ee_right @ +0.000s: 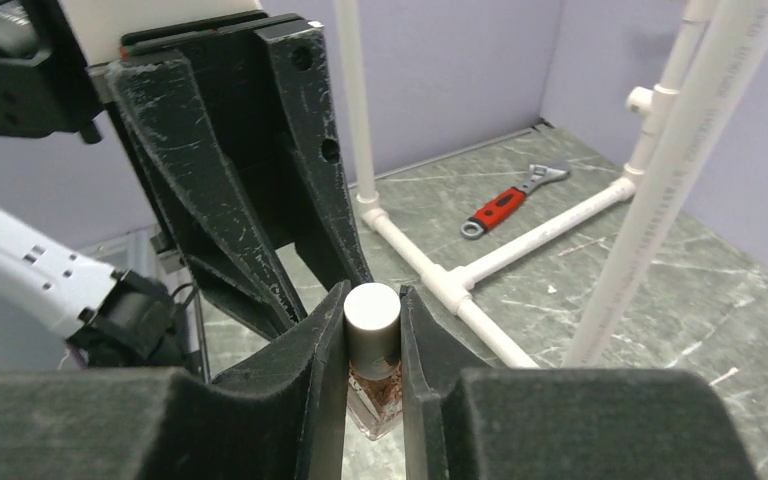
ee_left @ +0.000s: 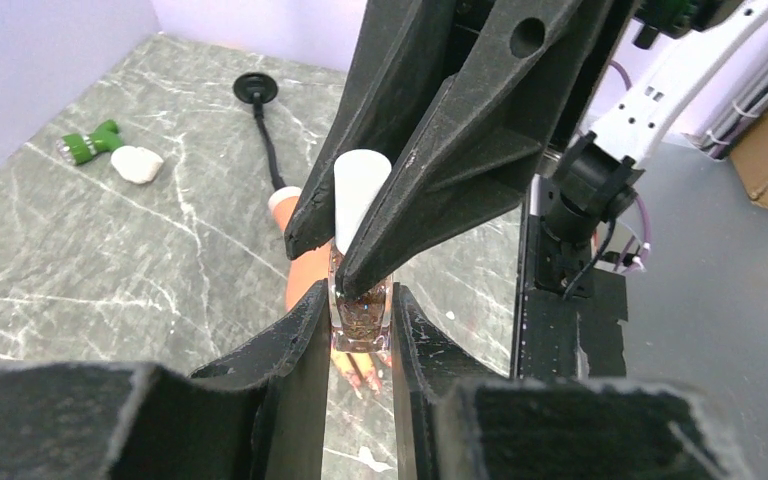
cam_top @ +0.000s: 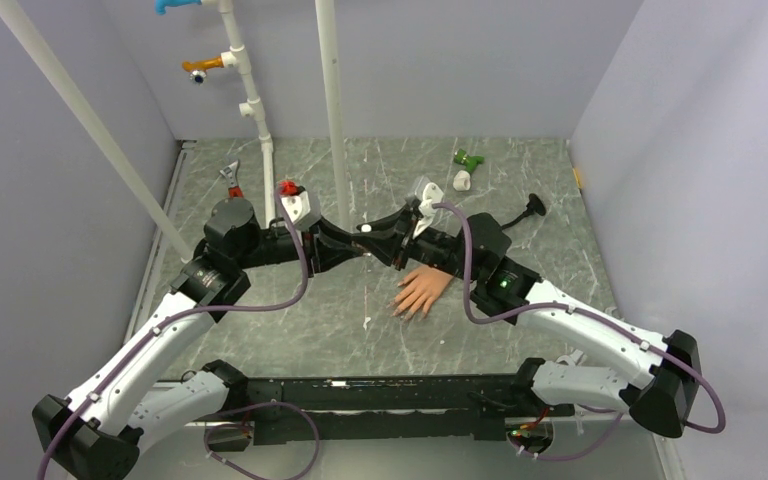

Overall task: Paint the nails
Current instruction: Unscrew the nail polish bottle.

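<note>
A small glass bottle of dark polish (ee_left: pixel 362 322) hangs in the air between both grippers. My left gripper (ee_left: pixel 360 300) is shut on the bottle's glass body. My right gripper (ee_right: pixel 372 295) is shut on its white cap (ee_right: pixel 372 312), coming from the opposite side. The peach mannequin hand (cam_top: pixel 423 291) lies flat on the table just below and to the right of the bottle, fingers pointing toward the near edge. Under the bottle, its fingertips with the nails (ee_left: pixel 368 378) show reddish marks. In the top view the nails are too small to make out.
White PVC pipes (cam_top: pixel 332 100) stand at the back left and centre, with a red-handled wrench (ee_right: pixel 505 203) on the table beside them. A green toy (cam_top: pixel 468 159), a white lump (cam_top: pixel 462 181) and a black suction-cup piece (cam_top: pixel 532 206) lie at the back right.
</note>
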